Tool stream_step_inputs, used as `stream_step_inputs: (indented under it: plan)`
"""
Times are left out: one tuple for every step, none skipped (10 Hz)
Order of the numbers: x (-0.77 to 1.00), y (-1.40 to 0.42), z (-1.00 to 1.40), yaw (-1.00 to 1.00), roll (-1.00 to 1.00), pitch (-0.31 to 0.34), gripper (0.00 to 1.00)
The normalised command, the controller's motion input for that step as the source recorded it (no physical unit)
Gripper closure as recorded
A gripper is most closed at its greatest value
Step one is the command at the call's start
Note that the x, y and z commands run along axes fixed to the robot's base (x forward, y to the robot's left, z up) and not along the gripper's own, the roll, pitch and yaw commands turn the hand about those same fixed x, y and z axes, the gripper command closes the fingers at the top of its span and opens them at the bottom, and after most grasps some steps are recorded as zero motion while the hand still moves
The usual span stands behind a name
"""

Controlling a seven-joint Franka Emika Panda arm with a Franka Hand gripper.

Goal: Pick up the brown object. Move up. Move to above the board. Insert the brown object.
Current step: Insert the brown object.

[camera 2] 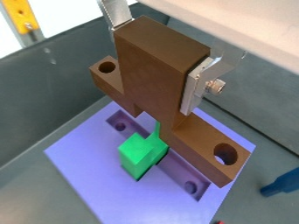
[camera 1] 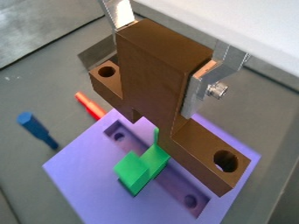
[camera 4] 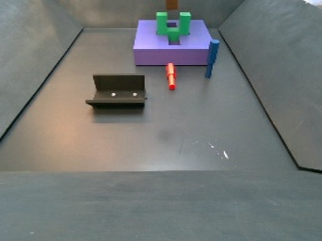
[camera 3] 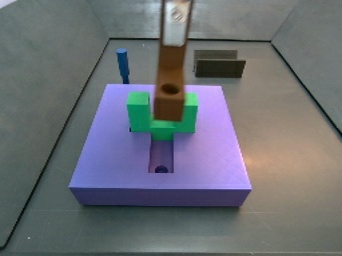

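My gripper (camera 1: 159, 54) is shut on the brown object (camera 1: 158, 83), an orange-brown bar held upright between the silver fingers (camera 1: 204, 85); it shows the same way in the other wrist view (camera 2: 156, 74), gripper (camera 2: 158, 51). In a side view the bar (camera 3: 170, 70) hangs from the gripper (camera 3: 175, 10) with its holed lower end above the green U-shaped block (camera 3: 160, 115) on the lavender board (camera 3: 160, 160). The bar does not touch the groove. The far side view shows the board (camera 4: 157, 49), the green block (camera 4: 174, 26) and the bar (camera 4: 172, 9).
A thin red-orange peg (camera 4: 171, 76) and a blue peg (camera 4: 212, 56) lie beside the board. The dark fixture (camera 4: 117, 91) stands on the grey floor away from it. Grey walls enclose the floor. A yellow thing (camera 2: 24, 19) stands outside the wall.
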Motion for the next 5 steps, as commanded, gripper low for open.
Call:
stream_step_inputs:
  plan:
    - [-0.25,-0.12,-0.33,-0.01,0.03,-0.034,1.0]
    - [-0.08,-0.05,-0.44,-0.01,-0.09,-0.071,1.0]
    - [0.0,0.0,-0.37,0.0,-0.09,-0.127,1.0]
    - [0.01,0.0,-0.31,0.02,-0.04,-0.144,1.0]
    - [0.0,0.0,-0.26,0.03,0.0,-0.131,1.0]
